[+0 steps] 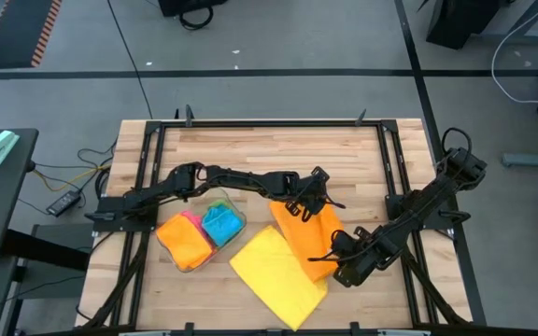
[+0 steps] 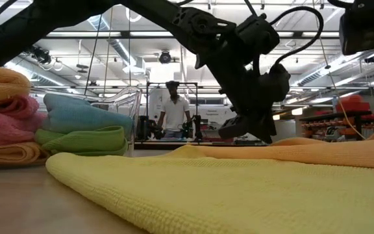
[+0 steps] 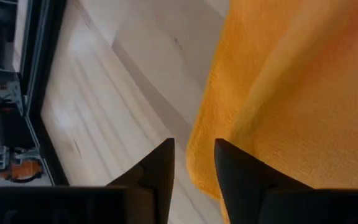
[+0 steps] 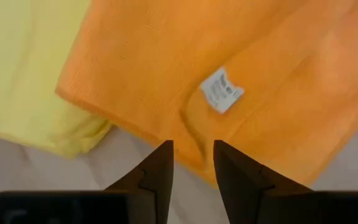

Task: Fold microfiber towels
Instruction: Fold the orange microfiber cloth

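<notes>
Hovering left gripper [image 3: 191,163], jaws parted, empty, over folded orange microfiber towel [image 1: 308,235] edge | right gripper [image 4: 191,163] parted, empty, opposite edge | yellow microfiber towel [image 1: 276,276] alongside

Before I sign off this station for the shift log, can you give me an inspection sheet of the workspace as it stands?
Surface: wooden table, bare at the far side.
Job's things: orange towel folded, lying partly over the flat yellow towel; folded towels stacked in a clear tray.
Clutter: nothing seen on the table.
Hands: left hand open over the orange towel's far edge; right hand open over its near edge, holding nothing.
Cables: loose cables on the floor left of the table.
Surroundings: a person stands far behind the table; white label on the orange towel.
</notes>
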Controlling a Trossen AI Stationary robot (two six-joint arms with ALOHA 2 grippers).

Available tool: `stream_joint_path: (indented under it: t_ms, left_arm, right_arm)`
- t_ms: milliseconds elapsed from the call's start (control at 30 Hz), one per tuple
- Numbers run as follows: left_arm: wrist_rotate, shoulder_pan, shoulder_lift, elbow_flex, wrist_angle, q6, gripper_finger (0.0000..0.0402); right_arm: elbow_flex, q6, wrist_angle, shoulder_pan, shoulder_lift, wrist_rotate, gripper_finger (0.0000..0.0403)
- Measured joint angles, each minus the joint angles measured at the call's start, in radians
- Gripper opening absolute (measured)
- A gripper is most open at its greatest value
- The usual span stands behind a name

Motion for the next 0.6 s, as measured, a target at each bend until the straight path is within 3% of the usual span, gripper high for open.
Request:
stream_joint_path:
  t_ms: [333, 600]
  left_arm:
    - [0.02, 0.0, -0.001, 0.0, -0.063, -0.001, 0.0122]
    - [-0.07, -0.007, -0.006, 0.0, -0.088, 0.054, 0.01]
  right_arm:
    - [0.001, -0.121, 0.064, -0.002, 0.009, 0.096, 0.0122]
    - [-0.001, -0.18, 0.059, -0.004, 0.097, 0.106, 0.0106]
